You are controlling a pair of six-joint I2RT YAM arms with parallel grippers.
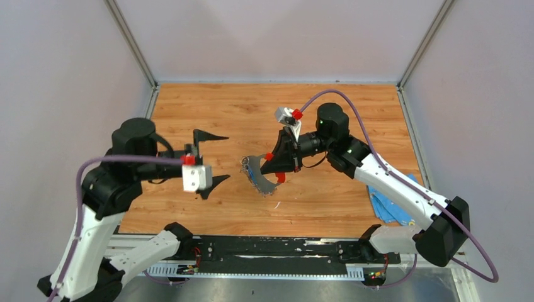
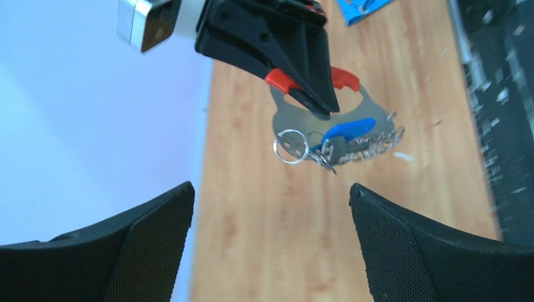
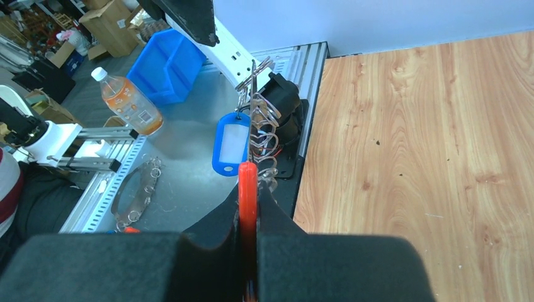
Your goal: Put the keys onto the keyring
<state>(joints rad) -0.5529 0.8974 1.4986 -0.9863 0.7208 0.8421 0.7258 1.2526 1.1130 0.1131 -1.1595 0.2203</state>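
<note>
Right pincer (image 1: pixel 276 167) is clamped tight on the red loop of the keyring (image 1: pixel 261 179), holding it in the air above the tabletop (image 1: pixel 352 119). The metal plate and its row of grey pieces hang below and ahead of the fingertips. Left pincer (image 1: pixel 217 158) is spread wide and empty, pointed at the keyring from the opposite side, near it but apart.

In the left wrist view, the blue key (image 2: pixel 345 129) tag lies against the plate just under the right pincer's tips. A dark key (image 2: pixel 337 150) is bunched beside it, too blurred to say whether it is fully threaded. A small split ring (image 2: pixel 291 146) dangles at the end nearest the left pincer. Blue cloth (image 1: pixel 387 204) lies on the tabletop, well off to the right pincer's rear.

Handling, judged:
- The keys are light, small, hard metal and slick, and they swing freely from one hanging point.
- The keyring is stiff and thin, and the grey pieces rattle loose.
- The best hold on a key is across the flat head, not the bit.
- The keyring's red loop is the steady place, and it is already taken.
- Risk: a key twists or slips out of a pinch on its edge.
</note>
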